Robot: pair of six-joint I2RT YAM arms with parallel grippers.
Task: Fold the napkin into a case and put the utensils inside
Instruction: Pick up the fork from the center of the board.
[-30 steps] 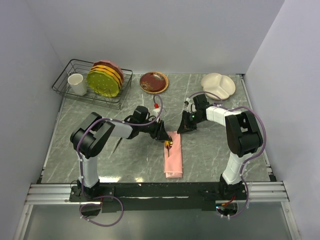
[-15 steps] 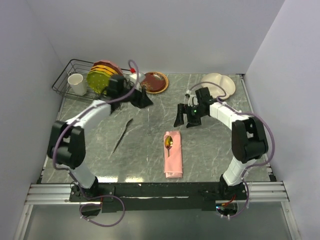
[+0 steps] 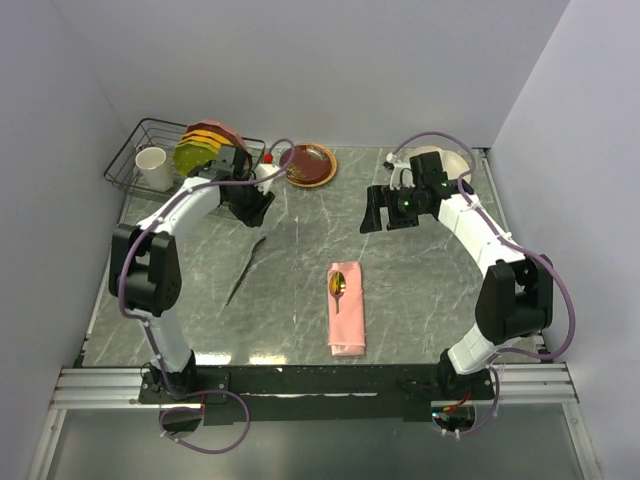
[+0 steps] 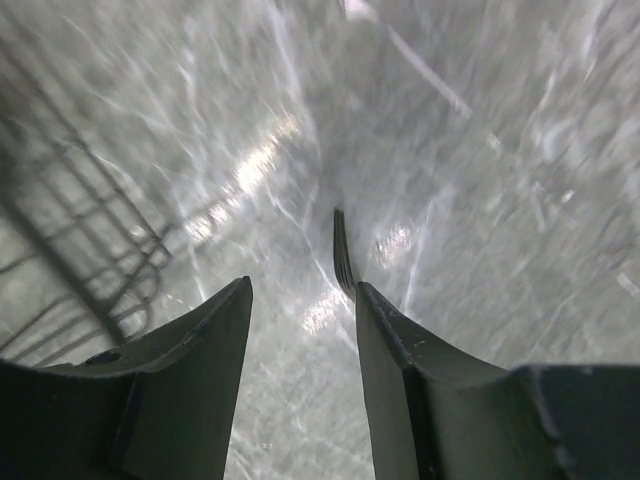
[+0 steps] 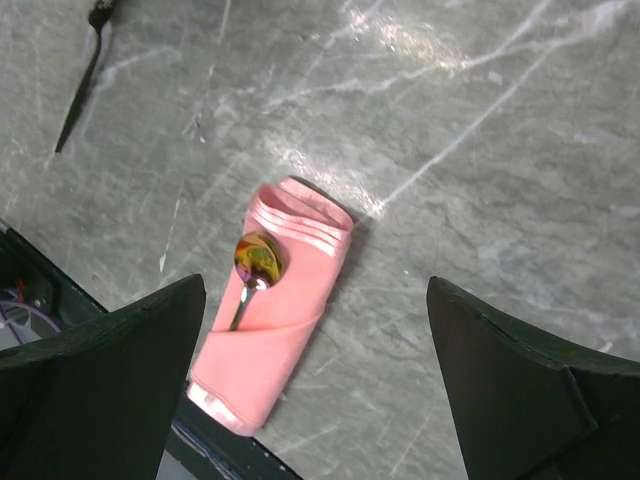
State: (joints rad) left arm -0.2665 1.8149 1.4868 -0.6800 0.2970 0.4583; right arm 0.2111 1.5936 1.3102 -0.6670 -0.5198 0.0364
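Salmon-pink satin case (image 3: 348,318): lies folded into a narrow pocket on the near middle of the table (image 3: 430,290), its length running near to far and its mouth at the far end.
Spoon (image 3: 338,284): the gold bowl rests at the case's far mouth. A short part of the dark handle shows, and the rest slips under a fold, so this utensil looks placed.
Fork (image 3: 244,272): lies bare on the grey marble, well left of the case and not yet inside. It is probably the next thing to fetch.
Left gripper (image 4: 300,290): hangs over the far left of the table, near the dish rack (image 3: 128,160), just beyond the fork's far end. Its fingers are partly spread with nothing between them, and the fork shows on the table past the gap. The pose reads as lining up for a pick.
Right gripper (image 5: 315,285): raised at the far right, looking back down on the case. Its fingers are spread wide and empty, apparently held clear of the work.
Change from a second ago: both grippers were close together at the case's far end, over the spoon. Each has since drawn off to its own side, and the right one has gone from pressed together to wide.
Unchanged: case, spoon and fork lie where they did half a second ago.
Progress: by my judgement about half done, with one utensil in and one out.
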